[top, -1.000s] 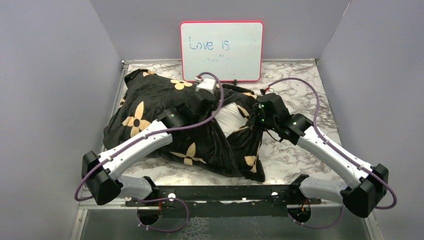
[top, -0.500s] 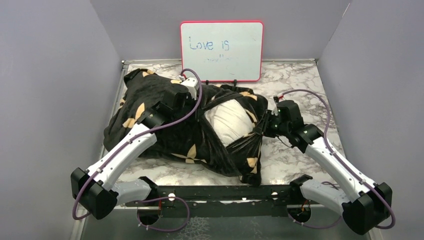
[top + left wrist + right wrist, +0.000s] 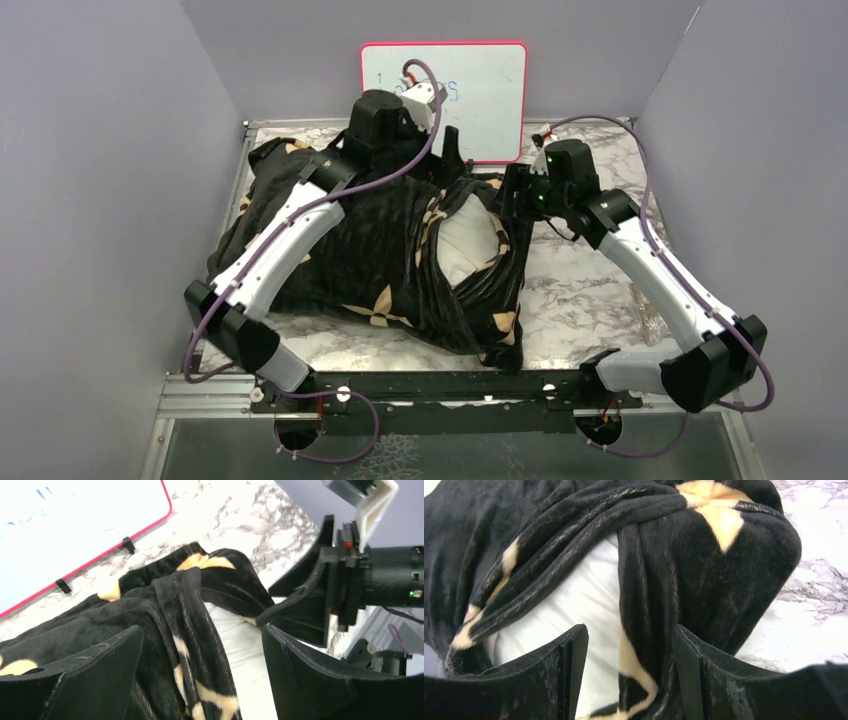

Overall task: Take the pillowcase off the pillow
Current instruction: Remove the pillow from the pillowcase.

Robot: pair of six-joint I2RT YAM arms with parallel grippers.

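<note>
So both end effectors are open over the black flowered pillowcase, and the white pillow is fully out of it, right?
No: the top view shows the pillow mostly inside the pillowcase, only a white patch showing at the opening. The left end effector and right end effector are open over it.

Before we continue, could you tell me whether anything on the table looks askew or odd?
The pillowcase lies bunched and twisted over the pillow, whose white fabric shows through a gap; nothing else stands out.

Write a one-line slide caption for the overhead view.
Left arm and right arm reach over a black flowered pillowcase whose opening bares the white pillow, whiteboard behind.
</note>
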